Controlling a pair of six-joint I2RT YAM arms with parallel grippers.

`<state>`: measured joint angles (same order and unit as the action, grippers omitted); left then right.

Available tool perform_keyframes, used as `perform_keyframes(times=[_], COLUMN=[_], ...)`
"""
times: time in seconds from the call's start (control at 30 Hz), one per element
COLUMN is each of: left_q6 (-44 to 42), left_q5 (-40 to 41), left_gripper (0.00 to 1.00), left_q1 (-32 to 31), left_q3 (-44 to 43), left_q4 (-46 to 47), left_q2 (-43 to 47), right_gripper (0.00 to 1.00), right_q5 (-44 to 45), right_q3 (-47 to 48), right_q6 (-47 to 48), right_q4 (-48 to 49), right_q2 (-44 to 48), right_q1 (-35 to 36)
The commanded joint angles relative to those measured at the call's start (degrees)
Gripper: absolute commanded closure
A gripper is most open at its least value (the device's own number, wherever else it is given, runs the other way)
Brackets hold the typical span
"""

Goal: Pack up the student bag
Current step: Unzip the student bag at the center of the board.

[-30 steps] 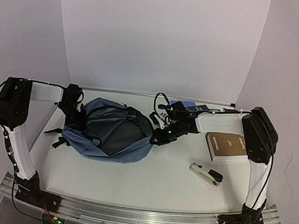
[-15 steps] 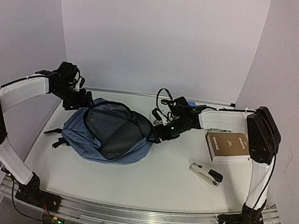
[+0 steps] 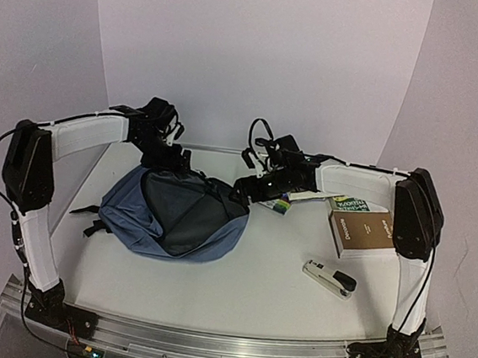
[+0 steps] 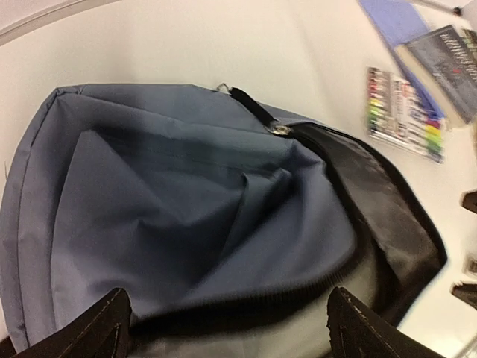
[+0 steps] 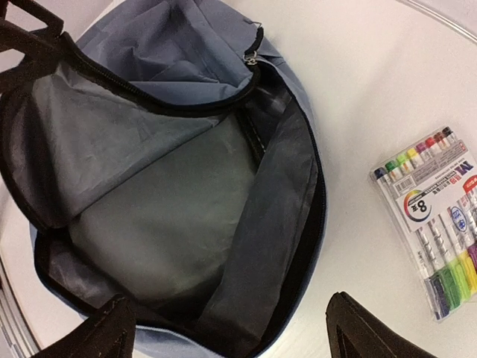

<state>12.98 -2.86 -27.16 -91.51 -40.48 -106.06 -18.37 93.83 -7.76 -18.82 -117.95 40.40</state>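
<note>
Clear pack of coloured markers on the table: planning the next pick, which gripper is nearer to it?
Right. The right gripper hangs open over the mouth of the slate-blue fabric backpack, the marker pack just beside it; the left gripper, open, is at the backpack's far rim.

The student bag (image 4: 186,209) runs off the left wrist view's bottom edge, and the marker pack (image 4: 406,112) there is blurred.

Top external view looked down from high at the near edge over the whole worktop (image 3: 256,269). Both wrist views, close above, shared the student bag (image 5: 171,209) and marker pack (image 5: 436,216).
</note>
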Motion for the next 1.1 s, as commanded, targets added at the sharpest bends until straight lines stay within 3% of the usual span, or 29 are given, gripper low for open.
perform_keyframes(times=[0.0,0.23,0.33,0.5,0.7,0.87,1.07], left_q6=[-1.7,5.9,4.0,2.8,-0.1,-3.2,-4.1], left_q5=[9.0,3.3,1.8,5.7,4.0,2.1,-12.5], left_gripper=[0.11,0.33,0.25,0.21,0.11,0.11,0.21], left_q1=[0.4,10.2,10.9,10.9,5.9,-0.9,-3.2], left_q3=[-7.4,-8.1,-5.1,-3.9,5.6,3.1,4.2], left_q4=[-1.7,3.6,6.1,3.6,13.5,9.1,6.9], left_q2=[-6.9,-11.5,-11.1,-8.9,12.5,17.2,12.6], right_gripper=[0.12,0.15,0.16,0.17,0.17,0.19,0.21], right_q5=[3.8,3.7,3.7,4.0,2.8,2.8,2.3], right_q3=[2.4,0.0,-0.9,-1.7,-2.7,-2.1,-1.3], right_q6=[-1.3,-0.4,0.3,1.1,1.1,1.0,0.4], right_q4=[0.0,-0.6,-0.6,-0.7,-0.9,-1.1,-1.6], right_q2=[-4.4,-8.8,-9.3,-8.6,-6.3,-6.1,-6.9], right_q1=[-0.1,-0.1,-0.1,-0.1,-0.1,-0.1,0.0])
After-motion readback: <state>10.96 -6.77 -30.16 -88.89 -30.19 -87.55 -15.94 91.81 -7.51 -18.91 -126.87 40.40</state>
